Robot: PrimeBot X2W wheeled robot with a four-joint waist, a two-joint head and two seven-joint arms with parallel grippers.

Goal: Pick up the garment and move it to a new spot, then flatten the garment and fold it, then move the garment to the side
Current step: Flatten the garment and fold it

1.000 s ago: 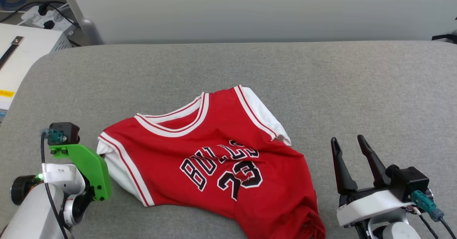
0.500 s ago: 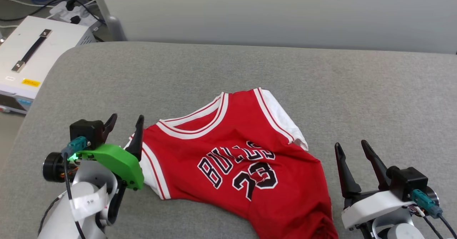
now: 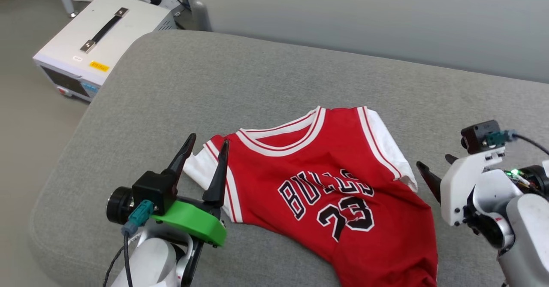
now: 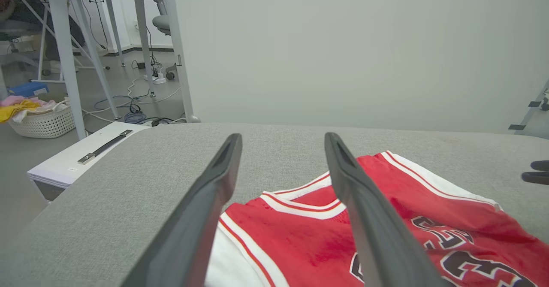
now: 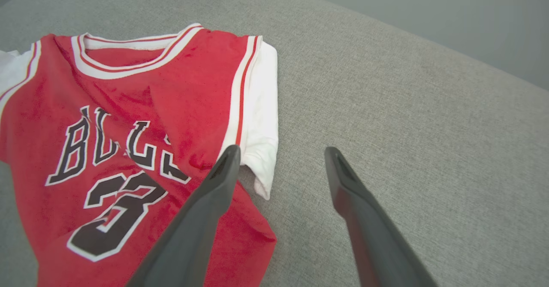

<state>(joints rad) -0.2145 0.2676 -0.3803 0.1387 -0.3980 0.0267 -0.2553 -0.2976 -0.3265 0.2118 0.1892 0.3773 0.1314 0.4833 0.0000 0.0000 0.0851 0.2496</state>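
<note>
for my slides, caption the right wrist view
Open right gripper beside the white sleeve of a red Bulls jersey

The left gripper (image 3: 208, 141) is pointing forward at the lower left with its dark fingers spread apart and empty, while the right gripper (image 3: 433, 161), fingers likewise parted, is angling leftward at the right.

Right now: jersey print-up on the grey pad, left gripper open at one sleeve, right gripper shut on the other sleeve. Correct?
One error: the right gripper is open, not shut on the sleeve; the right wrist view shows its fingers spread wide, gripping nothing. Rest holds: jersey print-up on the grey pad, left gripper open at one sleeve.
</note>
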